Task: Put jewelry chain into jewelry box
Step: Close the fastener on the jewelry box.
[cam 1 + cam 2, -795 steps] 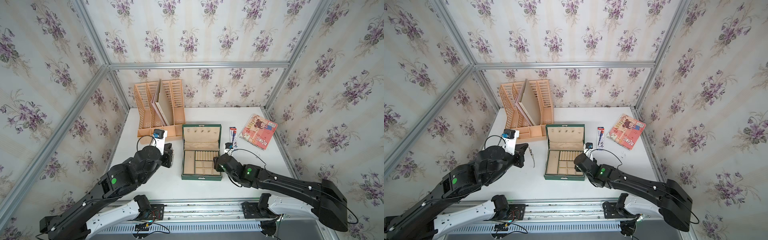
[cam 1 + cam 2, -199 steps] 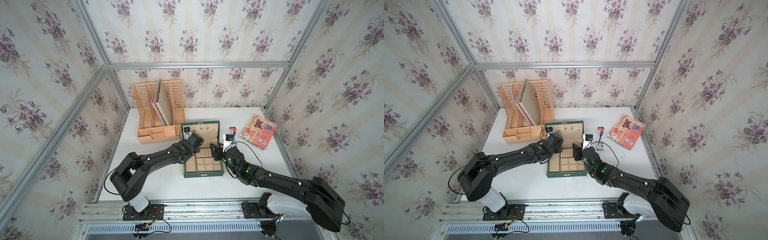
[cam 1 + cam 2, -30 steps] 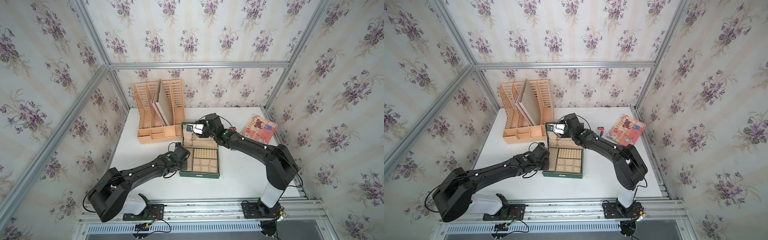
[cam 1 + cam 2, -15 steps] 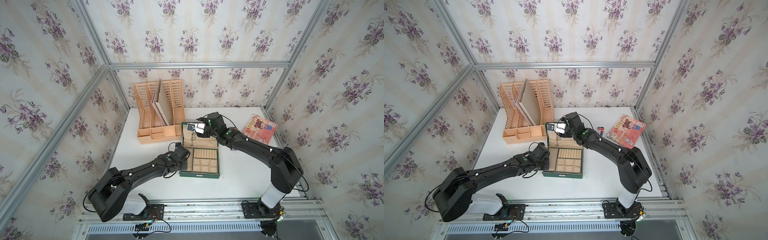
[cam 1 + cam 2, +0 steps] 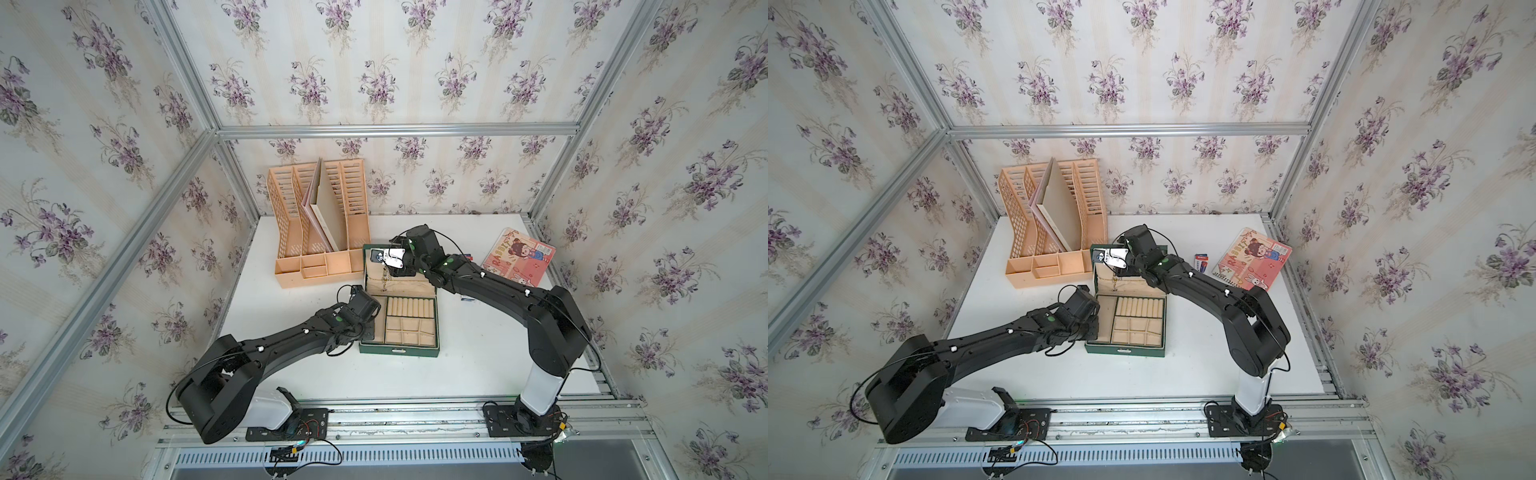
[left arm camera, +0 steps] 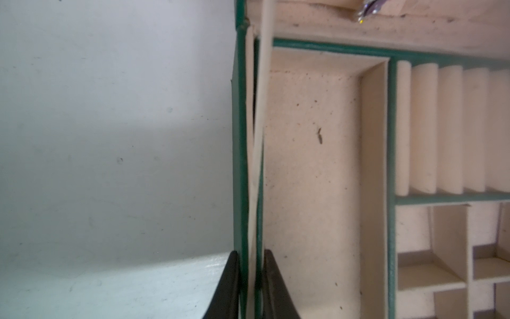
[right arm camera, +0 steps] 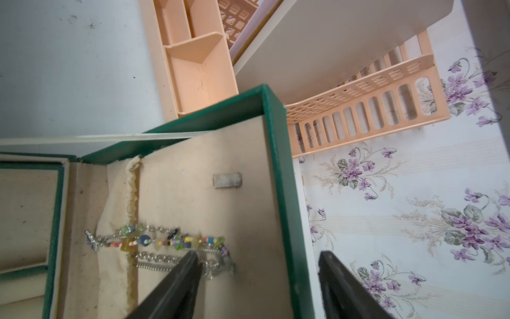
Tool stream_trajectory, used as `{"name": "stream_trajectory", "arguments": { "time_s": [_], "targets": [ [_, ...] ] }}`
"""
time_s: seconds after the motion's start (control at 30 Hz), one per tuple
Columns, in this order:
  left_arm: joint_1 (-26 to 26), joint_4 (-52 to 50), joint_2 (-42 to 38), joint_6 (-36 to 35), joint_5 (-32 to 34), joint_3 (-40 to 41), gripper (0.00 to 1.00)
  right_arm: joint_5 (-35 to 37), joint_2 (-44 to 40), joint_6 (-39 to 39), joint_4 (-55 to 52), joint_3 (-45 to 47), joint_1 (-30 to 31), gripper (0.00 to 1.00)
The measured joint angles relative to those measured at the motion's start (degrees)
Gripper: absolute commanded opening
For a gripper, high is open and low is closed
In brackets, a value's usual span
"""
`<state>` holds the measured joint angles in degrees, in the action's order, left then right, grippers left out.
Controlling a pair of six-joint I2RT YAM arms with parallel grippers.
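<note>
Silver-grey links and coloured beads form the one jewelry chain (image 7: 165, 245). It hangs in several strands against the beige lining of the raised lid of the one jewelry box (image 7: 287, 193), inside the box. The dark green box (image 5: 399, 352) stands open on the white table (image 5: 457, 365) with its lid upright.

Two grippers are at the box. The right gripper (image 7: 258, 255) has its jaws spread wide and straddles the lid's free edge. One finger (image 7: 176, 281) lies in front of the lining and over the chain's plain link strands, and the other is outside the lid. It grasps nothing, and whether the inner finger touches the chain cannot be told.

The left gripper (image 6: 249, 254) is nearly closed, clamped on the box's left side wall. One finger is outside, and the other is inside the long side compartment.

Beyond the box stand one peach file organizer (image 5: 320, 266), just beside the lid, and one pink picture book (image 5: 519, 257), well apart.
</note>
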<state>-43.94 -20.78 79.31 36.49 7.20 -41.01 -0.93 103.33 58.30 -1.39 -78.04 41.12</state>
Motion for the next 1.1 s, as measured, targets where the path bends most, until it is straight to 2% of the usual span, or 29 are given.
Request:
{"name": "stream_trajectory", "arguments": {
  "time_s": [1.1],
  "targets": [
    [-0.07, -0.02, 0.04, -0.02, 0.04, -0.04, 0.0, -0.2, 0.24, -0.02, 1.51, -0.52, -0.28, 0.35]
  ]
}}
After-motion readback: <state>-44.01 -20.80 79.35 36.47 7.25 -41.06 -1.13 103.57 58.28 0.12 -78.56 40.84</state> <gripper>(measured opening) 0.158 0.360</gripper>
